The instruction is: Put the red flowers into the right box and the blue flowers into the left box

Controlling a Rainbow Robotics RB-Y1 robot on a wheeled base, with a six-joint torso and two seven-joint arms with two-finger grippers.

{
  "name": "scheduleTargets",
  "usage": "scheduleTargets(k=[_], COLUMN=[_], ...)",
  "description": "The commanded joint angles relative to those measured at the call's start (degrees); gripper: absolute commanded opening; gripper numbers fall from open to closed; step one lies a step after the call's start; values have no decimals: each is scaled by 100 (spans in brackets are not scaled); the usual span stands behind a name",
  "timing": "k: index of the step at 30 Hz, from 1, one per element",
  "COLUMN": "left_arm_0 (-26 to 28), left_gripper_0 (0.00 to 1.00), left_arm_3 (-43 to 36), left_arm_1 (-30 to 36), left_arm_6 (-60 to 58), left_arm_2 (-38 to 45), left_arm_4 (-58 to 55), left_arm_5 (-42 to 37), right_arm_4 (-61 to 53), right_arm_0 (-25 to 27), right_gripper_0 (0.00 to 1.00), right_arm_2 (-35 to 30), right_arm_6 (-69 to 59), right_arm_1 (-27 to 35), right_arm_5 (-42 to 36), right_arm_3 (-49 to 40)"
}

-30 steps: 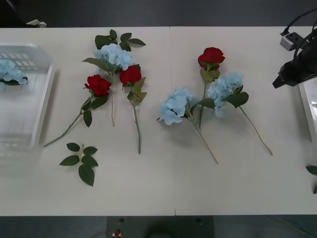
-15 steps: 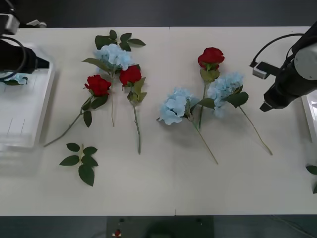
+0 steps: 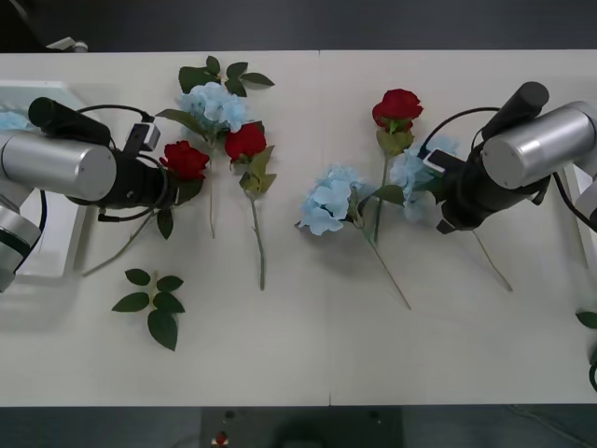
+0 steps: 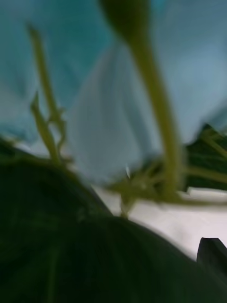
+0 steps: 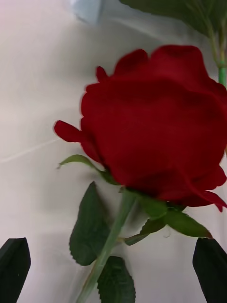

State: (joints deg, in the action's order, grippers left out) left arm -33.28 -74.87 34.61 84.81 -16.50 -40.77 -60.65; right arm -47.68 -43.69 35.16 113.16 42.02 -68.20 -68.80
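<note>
Three red flowers lie on the white table (image 3: 308,355): one rose (image 3: 186,160) at the left with the left gripper (image 3: 168,182) right at its bloom, a second (image 3: 245,142) just beside it under a blue cluster (image 3: 215,105), and a third (image 3: 398,107) farther right. In the left wrist view that first rose (image 5: 156,123) looms close, its stem running down between the two black fingertips (image 5: 14,262), which stand wide apart at the corners and hold nothing. Two more blue flowers lie right of centre: one (image 3: 331,201) near the middle of the table and one (image 3: 417,168) partly covered by the right gripper (image 3: 446,191), which sits over its leaves and stem. The right wrist view shows pale blue petals (image 4: 109,128) and a green stem very near, with one dark fingertip (image 4: 213,253) at a corner; I cannot tell whether those fingers are apart or closed. The left box (image 3: 56,252) lies at the table's left edge behind the left arm, a blue bloom (image 3: 11,119) in it. The right box (image 3: 588,233) shows as a white rim at the far right. A loose leaf sprig (image 3: 154,303) lies near the front left.
</note>
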Motion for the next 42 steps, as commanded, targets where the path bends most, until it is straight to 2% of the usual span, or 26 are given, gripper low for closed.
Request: scheduleTargets(k=[1,4,5,6,7,8,9,11,12,18,24,31,37,42], left_arm_0=[-73,-73,-73,-73,-73,-73,-73,-73,-73,-73,-64,-38,375,674], left_gripper_0=[100,94,93,87,81,75,45,4,0,0,0,0,0,0], left_arm_3=[-124,-124,-124,-124,-115,-124,-115,-115,-124,-124,-432,-1390,-2427,-2717], left_arm_1=[169,151,151,151,151,142,134,134,134,142,257,547,591,450], left_arm_6=[202,220,229,229,229,229,229,211,211,176,193,237,334,378], left_arm_2=[-240,-248,-248,-248,-248,-248,-248,-248,-248,-248,-37,657,1870,2309], left_arm_4=[183,491,579,676,719,746,816,834,834,816,210,-696,-1662,-3236], left_arm_5=[220,229,229,229,229,229,229,229,237,343,264,-527,-1274,-888], right_arm_4=[84,92,92,84,101,101,92,92,110,66,-523,-2114,-3977,-5172], right_arm_0=[-95,-104,-113,-113,-113,-113,-113,-122,-131,-139,-219,-368,-359,-368], right_gripper_0=[100,100,88,42,16,4,0,0,0,0,0,0,0,0], right_arm_2=[-237,-273,-290,-290,-308,-316,-325,-360,-369,-439,-888,-1890,-2663,-3041], right_arm_6=[198,233,233,242,242,242,242,260,260,304,391,1182,2026,2598], right_arm_1=[-282,-370,-370,-387,-387,-387,-387,-387,-387,-387,-185,281,430,439], right_arm_5=[157,245,245,245,237,245,237,237,219,219,-45,-511,-695,-730], right_arm_3=[358,508,534,543,534,543,552,578,578,622,622,622,675,1000])
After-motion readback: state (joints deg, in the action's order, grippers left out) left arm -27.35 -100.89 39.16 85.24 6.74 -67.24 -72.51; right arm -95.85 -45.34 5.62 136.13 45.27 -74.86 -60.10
